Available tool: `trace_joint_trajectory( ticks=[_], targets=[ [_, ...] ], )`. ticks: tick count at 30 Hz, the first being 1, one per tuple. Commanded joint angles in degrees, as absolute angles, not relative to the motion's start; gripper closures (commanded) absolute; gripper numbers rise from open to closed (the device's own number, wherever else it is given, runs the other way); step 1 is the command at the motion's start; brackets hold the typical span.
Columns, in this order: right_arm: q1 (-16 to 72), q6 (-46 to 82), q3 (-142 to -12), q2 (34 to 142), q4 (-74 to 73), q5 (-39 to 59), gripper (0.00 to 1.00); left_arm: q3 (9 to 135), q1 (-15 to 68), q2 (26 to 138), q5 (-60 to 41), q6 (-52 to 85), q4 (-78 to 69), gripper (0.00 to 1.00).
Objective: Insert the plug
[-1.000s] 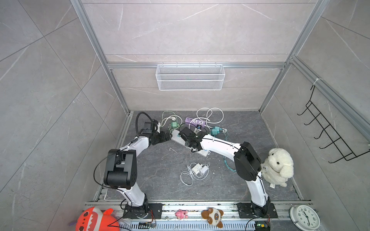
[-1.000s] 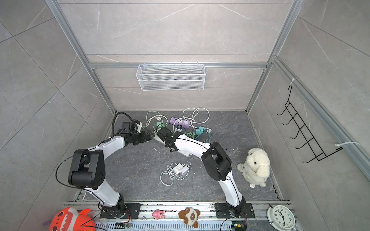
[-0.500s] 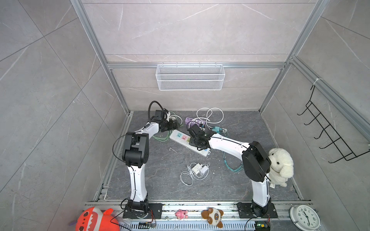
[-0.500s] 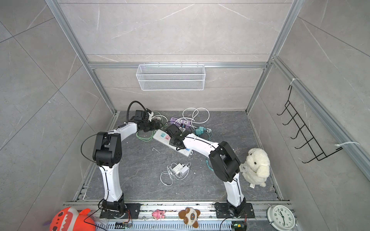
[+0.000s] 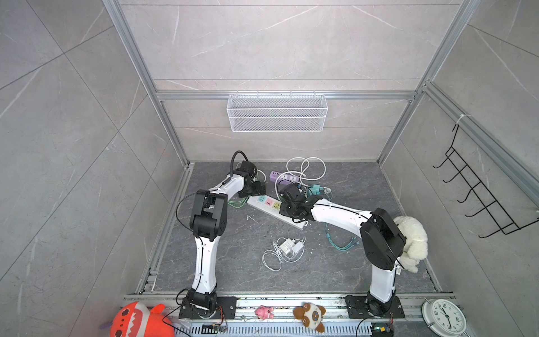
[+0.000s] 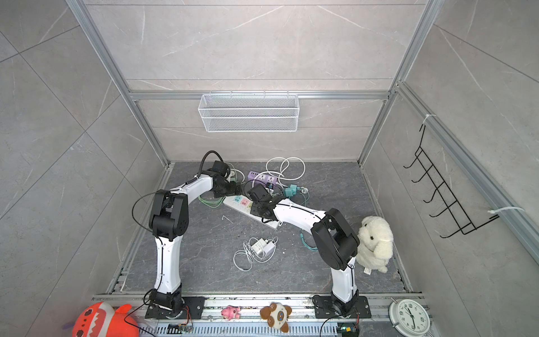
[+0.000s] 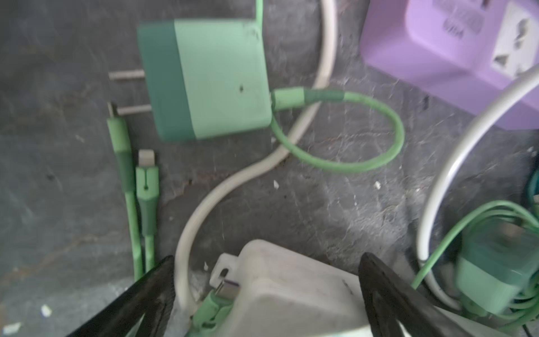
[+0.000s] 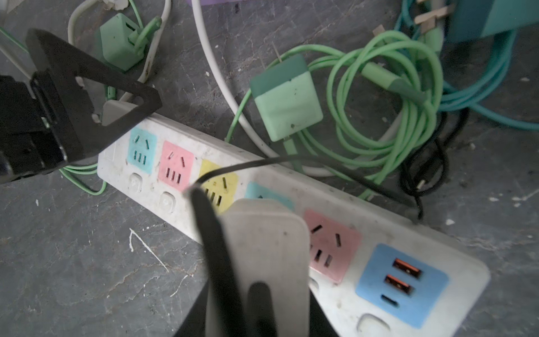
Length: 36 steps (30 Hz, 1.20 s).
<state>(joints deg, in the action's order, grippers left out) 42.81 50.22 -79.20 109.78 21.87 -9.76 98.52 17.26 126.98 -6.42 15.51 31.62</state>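
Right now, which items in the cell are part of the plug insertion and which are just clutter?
In play: white charger, held by right gripper; white power strip beneath it; left gripper, open astride the strip's end.

Clutter: green charger, purple power strip, teal charger, spare white charger, white plush toy, clock.
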Motion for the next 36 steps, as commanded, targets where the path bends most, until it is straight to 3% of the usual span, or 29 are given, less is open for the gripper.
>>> trace_joint_trajectory(
  ticks=[1, 13, 17, 25, 36],
  targets=[
    [42.0, 49.0, -75.4, 109.8, 27.5, -10.5, 0.93, 95.1, 18.6, 125.3, -3.7, 14.9, 38.8, 0.09],
    [41.8, 47.4, -74.6, 107.4, 29.7, -9.8, 0.93, 76.6, 20.8, 114.0, -3.2, 18.7, 32.9, 0.19],
    [42.2, 47.5, -75.3, 107.9, 31.7, -10.0, 0.93, 75.1, 20.8, 112.5, -3.1, 17.6, 31.6, 0.16],
    [43.9, 40.7, -78.6, 104.5, 34.5, -13.2, 0.94, 74.3, 20.7, 109.0, -4.2, 16.3, 28.8, 0.0],
    [43.8, 35.3, -77.7, 102.6, 33.5, -9.9, 0.93, 72.5, 20.6, 102.2, -6.4, 18.1, 25.5, 0.0]
  ],
)
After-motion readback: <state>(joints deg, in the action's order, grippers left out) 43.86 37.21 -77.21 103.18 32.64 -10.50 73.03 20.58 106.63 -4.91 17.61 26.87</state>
